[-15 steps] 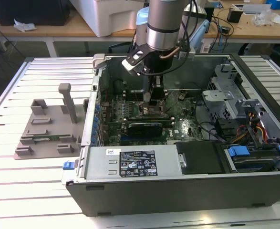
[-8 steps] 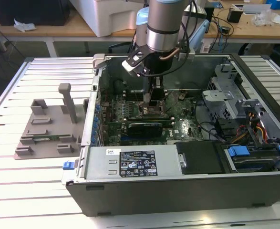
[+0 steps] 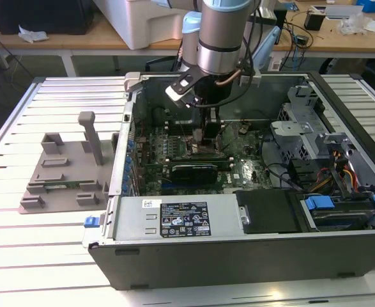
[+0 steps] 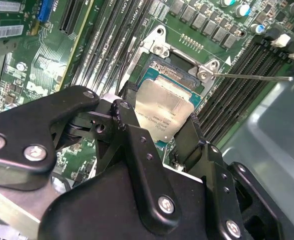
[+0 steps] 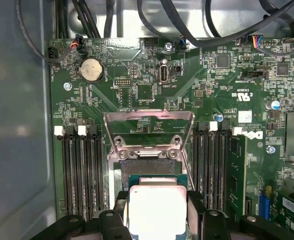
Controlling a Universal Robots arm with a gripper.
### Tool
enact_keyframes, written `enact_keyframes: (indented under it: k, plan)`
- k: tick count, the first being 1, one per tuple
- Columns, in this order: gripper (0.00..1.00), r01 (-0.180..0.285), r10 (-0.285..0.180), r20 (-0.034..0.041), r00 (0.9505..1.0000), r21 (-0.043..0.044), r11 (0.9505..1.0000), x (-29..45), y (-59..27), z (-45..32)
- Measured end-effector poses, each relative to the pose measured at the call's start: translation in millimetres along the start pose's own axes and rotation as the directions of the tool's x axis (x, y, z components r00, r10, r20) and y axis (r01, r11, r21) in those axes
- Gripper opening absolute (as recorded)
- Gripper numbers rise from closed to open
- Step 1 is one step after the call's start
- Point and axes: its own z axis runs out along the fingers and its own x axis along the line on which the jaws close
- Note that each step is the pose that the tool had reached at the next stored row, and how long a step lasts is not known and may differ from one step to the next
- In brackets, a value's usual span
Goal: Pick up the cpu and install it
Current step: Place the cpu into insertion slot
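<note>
- Gripping the flat, square, silver-topped cpu (image 4: 169, 102) by opposite edges, the black gripper (image 4: 159, 122) hovers directly above the dark motherboard socket (image 5: 147, 167).
- Hinged steel frame (image 5: 149, 127) of the socket stands open, just beyond the cpu.

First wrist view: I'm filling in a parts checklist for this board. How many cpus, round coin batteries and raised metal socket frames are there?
cpu: 1
coin battery: 1
raised socket frame: 1
Total: 3
</note>
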Motion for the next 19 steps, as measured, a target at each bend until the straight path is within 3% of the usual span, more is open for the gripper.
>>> enact_keyframes:
  k: [19]
  plan:
    - [0.55, 0.002, -0.002, 0.0003, 1.0, -0.0001, 1.0, 0.6, 0.9, 24.9]
